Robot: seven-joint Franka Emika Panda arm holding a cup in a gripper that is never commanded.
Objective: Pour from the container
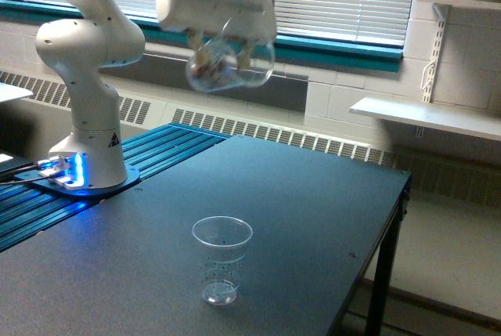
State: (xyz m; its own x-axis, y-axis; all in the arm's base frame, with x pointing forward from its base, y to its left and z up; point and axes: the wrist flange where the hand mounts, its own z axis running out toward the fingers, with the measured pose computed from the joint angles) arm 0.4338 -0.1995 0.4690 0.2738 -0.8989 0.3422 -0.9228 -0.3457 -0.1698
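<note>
While the arm carries the clear cup (231,66) high over the table (313,195), the task is at the approach step, with nothing poured yet. The claw (227,42) grips that cup, which is tipped on its side with a small dark load faintly visible inside. A second, empty cup with dark marks (221,261) stands upright on the table, well below and near the front edge. My judgement: the next move calls for lowering the held cup to sit above the standing one, then tilting its rim downward.
</note>
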